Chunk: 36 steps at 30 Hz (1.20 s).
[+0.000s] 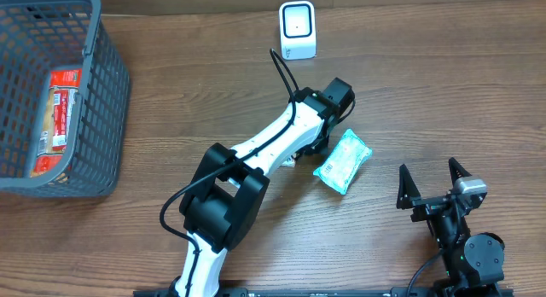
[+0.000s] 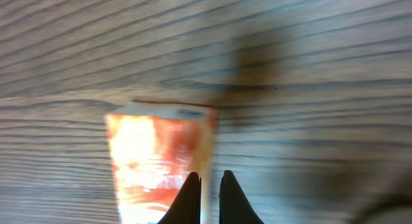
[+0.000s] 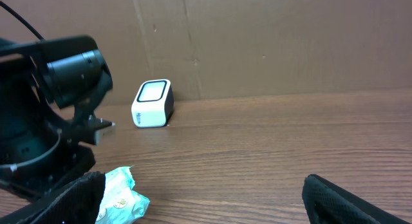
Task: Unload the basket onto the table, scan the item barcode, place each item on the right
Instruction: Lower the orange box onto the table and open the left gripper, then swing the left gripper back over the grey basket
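Just above the orange packet (image 2: 154,159), left gripper (image 2: 209,177) sits closed; right gripper (image 1: 427,165) gapes empty.

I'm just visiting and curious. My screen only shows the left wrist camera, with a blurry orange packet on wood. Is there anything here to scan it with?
Observer: Yes. A white scanner stands at the far edge of the table, beyond the left gripper just above your orange packet.
Operator: Are there any other items about?
Observer: A teal packet lies on the wood just right of that gripper.
Operator: And the second arm?
Observer: The right gripper hangs open near the front edge, holding nothing.
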### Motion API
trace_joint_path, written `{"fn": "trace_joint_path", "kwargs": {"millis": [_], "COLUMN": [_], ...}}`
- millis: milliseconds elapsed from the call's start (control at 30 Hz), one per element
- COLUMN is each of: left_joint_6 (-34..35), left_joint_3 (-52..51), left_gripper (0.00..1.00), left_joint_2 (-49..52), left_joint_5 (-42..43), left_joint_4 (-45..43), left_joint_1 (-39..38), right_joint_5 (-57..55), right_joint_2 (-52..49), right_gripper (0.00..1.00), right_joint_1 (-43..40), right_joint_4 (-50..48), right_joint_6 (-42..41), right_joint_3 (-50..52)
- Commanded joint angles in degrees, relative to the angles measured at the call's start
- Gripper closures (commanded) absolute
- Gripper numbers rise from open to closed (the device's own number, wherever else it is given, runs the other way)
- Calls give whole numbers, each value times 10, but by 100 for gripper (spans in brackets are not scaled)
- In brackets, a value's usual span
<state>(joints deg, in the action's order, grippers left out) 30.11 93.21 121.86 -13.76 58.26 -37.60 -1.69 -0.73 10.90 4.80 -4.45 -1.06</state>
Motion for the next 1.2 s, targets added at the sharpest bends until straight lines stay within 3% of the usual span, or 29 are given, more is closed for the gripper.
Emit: {"fn": "trace_joint_path", "kwargs": {"millis": [0, 267, 433, 500, 533, 567, 667, 800, 967, 1167], "left_joint_6": [12, 7, -63, -86, -87, -101, -126, -126, -157, -251], "left_joint_3": [19, 19, 35, 64, 83, 105, 148, 166, 163, 157], "left_gripper": [96, 96, 95, 78, 61, 31, 16, 1, 0, 0], "left_joint_2": [-34, -94, -212, -255, -275, -294, -335, -375, -361, -299], "left_joint_5": [76, 94, 94, 87, 76, 69, 38, -37, -42, -42], "left_joint_4": [2, 51, 52, 54, 54, 55, 29, -35, -53, -49], "left_joint_1": [20, 104, 181, 216, 237, 263, 332, 445, 552, 633], "right_joint_5": [1, 1, 1, 1, 1, 1, 1, 1, 1, 2], "right_joint_2": [5, 5, 5, 5, 5, 5, 5, 5, 5, 5], "right_gripper": [0, 0, 0, 0, 0, 0, 0, 0, 0, 0], "right_joint_1": [-1, -1, -1, -1, -1, -1, -1, -1, -1, -1], "right_joint_4": [-1, -1, -1, -1, -1, -1, -1, -1, -1, -1], "right_joint_6": [4, 4, 4, 4, 4, 4, 4, 4, 4, 4], "right_joint_3": [6, 6, 6, 6, 6, 6, 6, 6, 6, 6]}}
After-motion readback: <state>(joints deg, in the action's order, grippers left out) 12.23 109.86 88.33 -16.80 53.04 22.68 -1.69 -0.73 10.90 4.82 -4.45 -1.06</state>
